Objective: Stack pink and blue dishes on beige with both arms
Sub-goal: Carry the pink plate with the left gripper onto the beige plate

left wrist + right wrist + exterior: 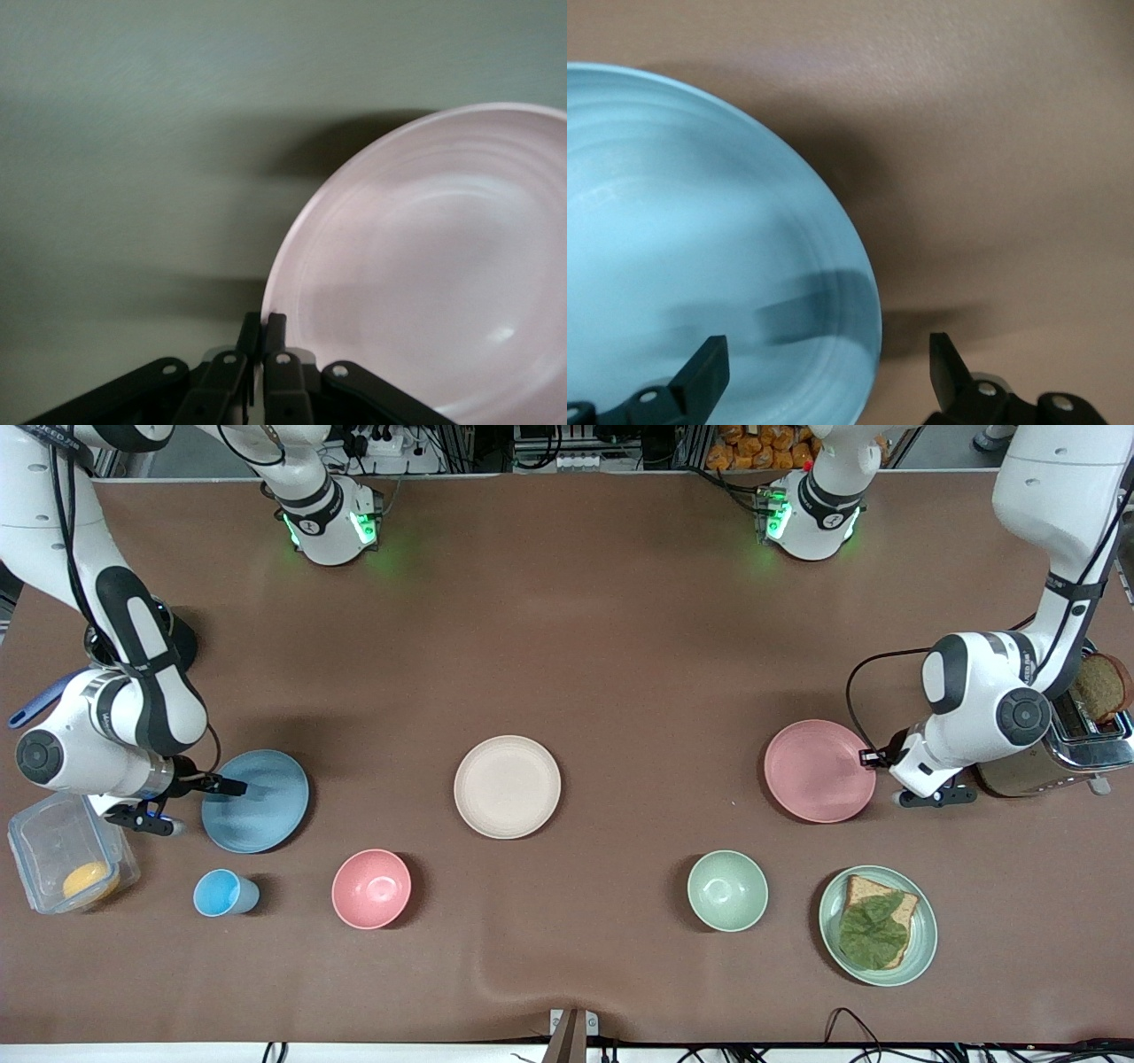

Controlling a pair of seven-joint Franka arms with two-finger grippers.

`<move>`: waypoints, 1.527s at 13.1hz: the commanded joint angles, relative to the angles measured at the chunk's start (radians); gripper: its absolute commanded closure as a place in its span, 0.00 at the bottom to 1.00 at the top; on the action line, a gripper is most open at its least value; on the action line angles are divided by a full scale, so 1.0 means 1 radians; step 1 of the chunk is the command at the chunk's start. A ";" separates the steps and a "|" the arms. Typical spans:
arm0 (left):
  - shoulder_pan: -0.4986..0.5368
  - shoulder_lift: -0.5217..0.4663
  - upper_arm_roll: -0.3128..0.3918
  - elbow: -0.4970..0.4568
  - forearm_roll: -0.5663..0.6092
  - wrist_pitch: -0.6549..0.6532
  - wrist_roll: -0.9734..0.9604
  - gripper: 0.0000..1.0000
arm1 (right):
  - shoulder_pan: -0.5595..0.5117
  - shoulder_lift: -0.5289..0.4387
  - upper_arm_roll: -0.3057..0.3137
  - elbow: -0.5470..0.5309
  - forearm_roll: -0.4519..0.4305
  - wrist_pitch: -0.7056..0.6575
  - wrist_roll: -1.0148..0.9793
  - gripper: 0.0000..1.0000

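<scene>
Left gripper (pixel 263 326) pinching pink plate (pixel 819 770) rim; right gripper (pixel 824 363) wide astride blue plate (pixel 255 800); brown tabletop (pixel 620 629).

My brown table (pixel 620 646) fills the frame; cables (pixel 390 443) and metal framing clutter the top edge.
</scene>
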 commanded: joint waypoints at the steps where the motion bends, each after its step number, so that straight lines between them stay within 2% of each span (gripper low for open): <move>1: 0.007 -0.116 -0.129 -0.004 -0.081 -0.092 -0.041 1.00 | -0.018 0.009 0.009 -0.004 0.009 0.025 -0.116 0.00; 4: -0.019 -0.102 -0.304 0.063 -0.107 -0.123 -0.311 1.00 | -0.024 0.018 0.009 -0.004 0.011 0.033 -0.134 0.00; 6: -0.100 -0.055 -0.350 0.131 -0.106 -0.123 -0.517 1.00 | -0.027 0.021 0.009 -0.004 0.011 0.036 -0.134 0.00; 8: -0.244 0.018 -0.346 0.218 -0.095 -0.118 -0.724 1.00 | -0.024 0.022 0.009 -0.004 0.011 0.035 -0.134 0.91; 9: -0.310 0.072 -0.343 0.275 -0.093 -0.111 -0.827 1.00 | -0.025 0.022 0.009 -0.004 0.011 0.033 -0.134 1.00; 13: -0.480 0.265 -0.338 0.482 0.086 -0.104 -1.172 1.00 | -0.024 0.021 0.009 -0.004 0.011 0.030 -0.134 1.00; 15: -0.545 0.347 -0.317 0.576 0.127 -0.100 -1.252 1.00 | -0.024 0.021 0.009 -0.002 0.011 0.029 -0.134 1.00; 18: -0.670 0.404 -0.203 0.616 0.118 0.009 -1.286 1.00 | -0.016 -0.008 0.009 0.007 0.009 -0.011 -0.136 1.00; 20: -0.712 0.425 -0.169 0.622 0.118 0.064 -1.329 1.00 | -0.015 -0.034 0.009 0.021 0.000 -0.043 -0.139 1.00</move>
